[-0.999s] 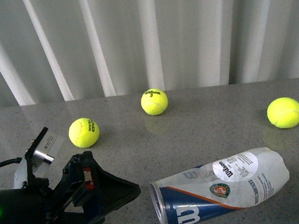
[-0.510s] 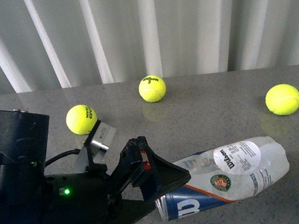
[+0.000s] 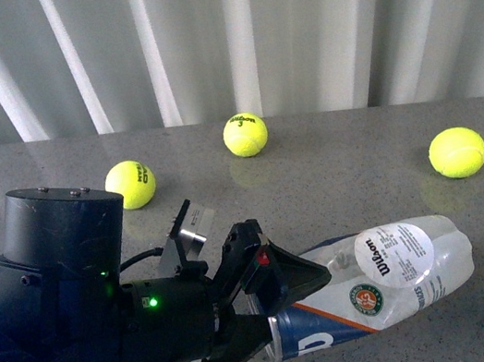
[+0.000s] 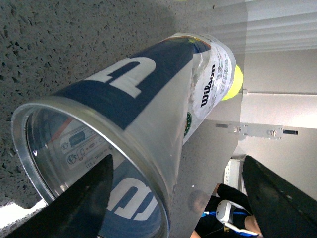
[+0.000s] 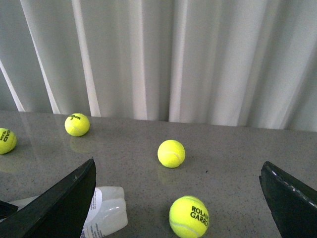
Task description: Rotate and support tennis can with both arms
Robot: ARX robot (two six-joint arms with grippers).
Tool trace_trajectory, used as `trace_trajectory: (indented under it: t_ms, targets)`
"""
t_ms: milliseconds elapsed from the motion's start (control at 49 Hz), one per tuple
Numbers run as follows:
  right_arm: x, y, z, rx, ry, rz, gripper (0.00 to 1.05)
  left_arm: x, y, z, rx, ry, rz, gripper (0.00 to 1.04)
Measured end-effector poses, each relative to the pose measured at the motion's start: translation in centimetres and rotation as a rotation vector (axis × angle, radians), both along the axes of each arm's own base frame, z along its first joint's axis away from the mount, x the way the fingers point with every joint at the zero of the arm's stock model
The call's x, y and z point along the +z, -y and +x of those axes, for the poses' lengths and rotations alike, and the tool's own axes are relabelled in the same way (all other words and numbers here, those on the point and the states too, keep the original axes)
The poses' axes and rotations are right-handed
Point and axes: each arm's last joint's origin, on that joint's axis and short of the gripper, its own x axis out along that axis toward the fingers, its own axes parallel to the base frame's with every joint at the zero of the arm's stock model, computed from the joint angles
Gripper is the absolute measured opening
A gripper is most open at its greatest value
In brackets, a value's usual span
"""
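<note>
Item: tennis can [image 3: 399,271], lying sideways on the tabletop [image 3: 336,183], mouth facing my left claw [image 4: 176,162], which is spread wide and gripping nothing. Right claw [image 5: 177,162] agape, empty. Risk, I judge: a nudged rim sends the can rolling.

Light is soft and even. The glossy tabletop [image 3: 356,189] shows pale reflections under the balls [image 3: 244,135]. In the left wrist view the can [image 4: 148,99] looks sharp.

Tennis can [image 3: 394,271]: clear glossy plastic under a glossy printed label; smooth bright metal rim [image 4: 106,130] at its 8 o'clock end. Table [image 3: 344,172]: polished grey speckled stone, faintly mirroring. Tennis ball [image 3: 245,134], 11 o'clock of can: fuzzy yellow felt. Curtain [image 3: 289,23]: matt white cloth. Left gripper [image 3: 298,310]: smooth matt black plastic.
</note>
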Motion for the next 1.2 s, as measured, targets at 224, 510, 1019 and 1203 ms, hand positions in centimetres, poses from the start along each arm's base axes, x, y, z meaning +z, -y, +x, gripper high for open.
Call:
trace_trajectory:
  t_ms: [224, 510, 1019, 1203]
  targets:
    - [0.0, 0.0, 0.0, 0.000, 0.000, 0.000, 0.98, 0.3, 0.2, 0.3, 0.034, -0.004, -0.042, 0.35]
    - [0.0, 0.0, 0.0, 0.000, 0.000, 0.000, 0.98, 1.6, 0.2, 0.2, 0.068, 0.014, -0.104, 0.04]
    - [0.0, 0.0, 0.0, 0.000, 0.000, 0.000, 0.98, 21.9, -1.3, 5.3, -0.091, 0.280, 0.493, 0.04]
    - [0.0, 0.0, 0.0, 0.000, 0.000, 0.000, 0.98, 27.2, 1.5, 5.8, -0.392, 0.382, 0.929, 0.04]
